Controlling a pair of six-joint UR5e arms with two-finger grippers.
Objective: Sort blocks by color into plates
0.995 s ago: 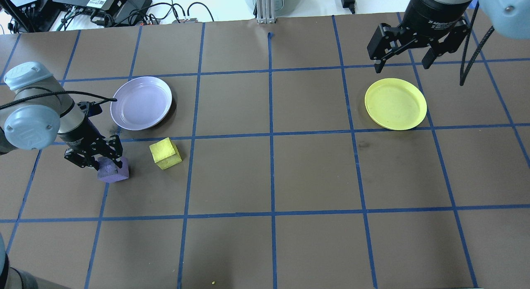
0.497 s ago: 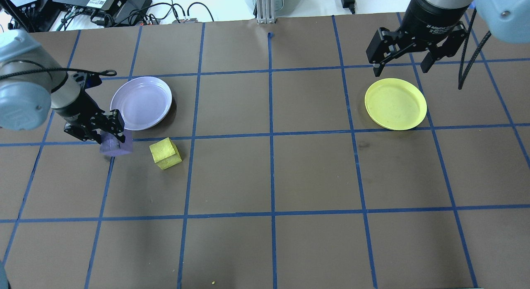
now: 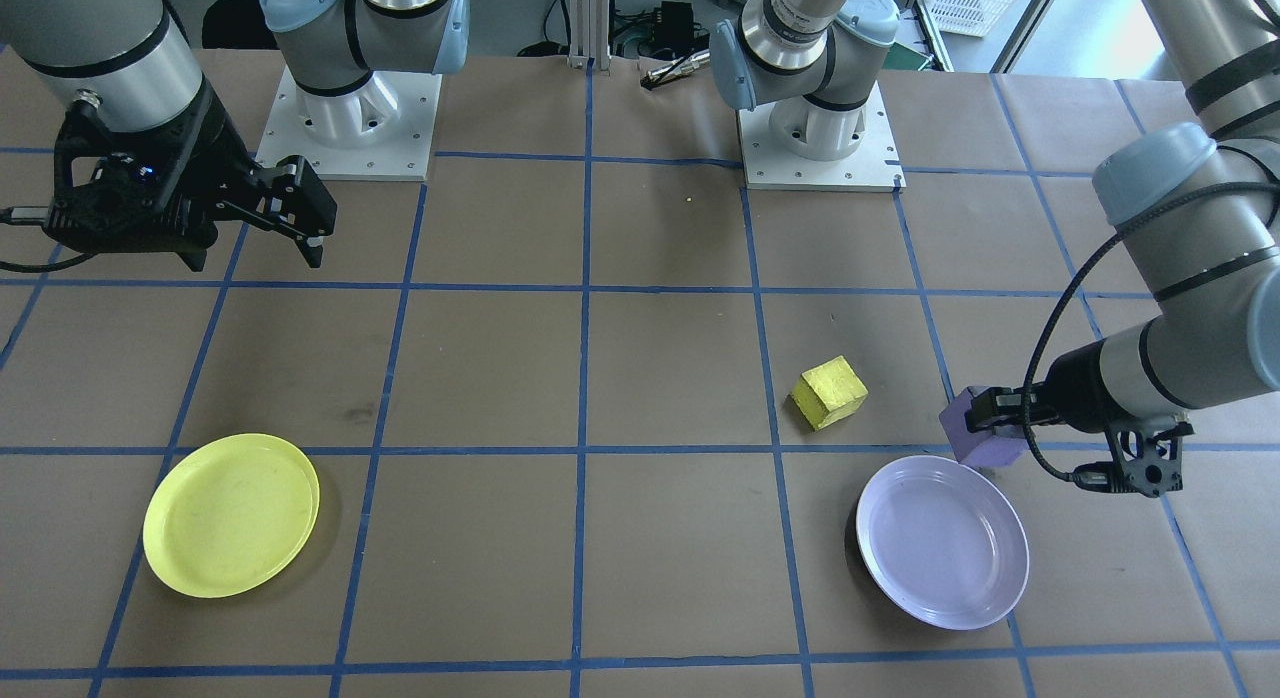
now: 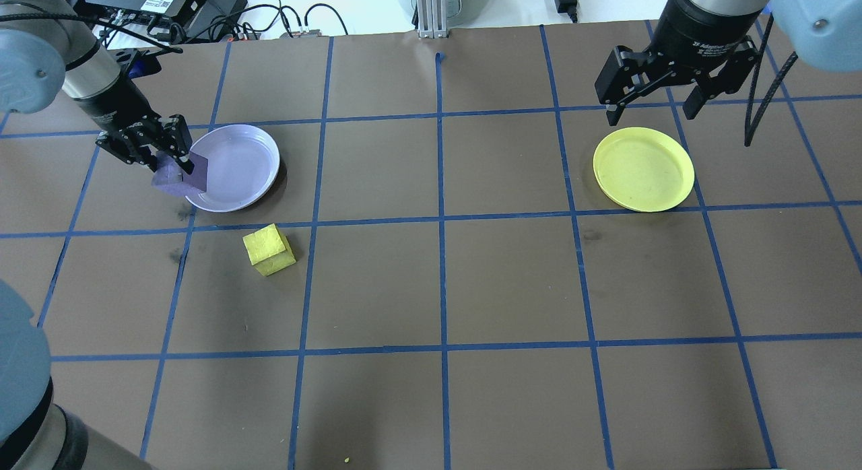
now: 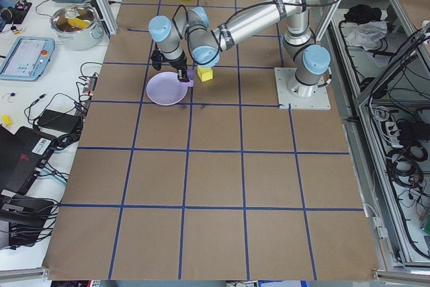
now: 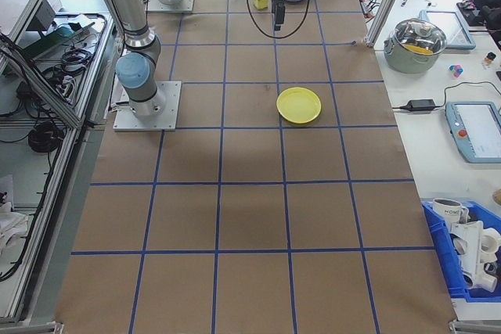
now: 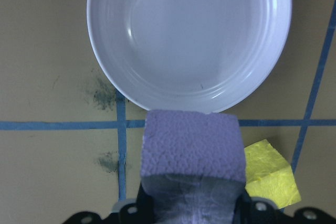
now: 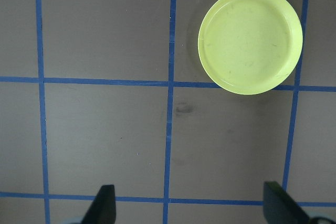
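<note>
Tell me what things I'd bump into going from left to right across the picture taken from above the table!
Left claw holding the purple block → purple plate → yellow block → yellow plate → right claw, open above the table.

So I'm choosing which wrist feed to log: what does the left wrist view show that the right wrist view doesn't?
Only the left wrist view shows the purple block held in the left gripper, the purple plate just beyond it, and the yellow block on the table. Only the right wrist view shows the yellow plate, empty, and the open right gripper. Both share the brown table with blue tape lines.
</note>
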